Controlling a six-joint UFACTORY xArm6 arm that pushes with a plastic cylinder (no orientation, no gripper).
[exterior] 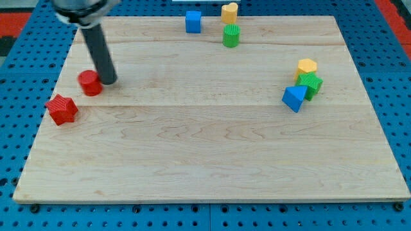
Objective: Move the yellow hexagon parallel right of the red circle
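A: Where is my tip (109, 82)?
B: At the view's left, just right of the red circle (90, 83); the red star (61, 109) lies below-left of them.
A: And the yellow hexagon (307, 66)?
B: Far right, above the green block (311, 84), with the blue block (294, 97) below-left of that.

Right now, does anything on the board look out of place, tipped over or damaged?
Nothing looks damaged or spilled. One oddity: my tip rests beside the red circle, on its right, while the yellow hexagon sits far at the view's right, bunched against the green star and blue block.
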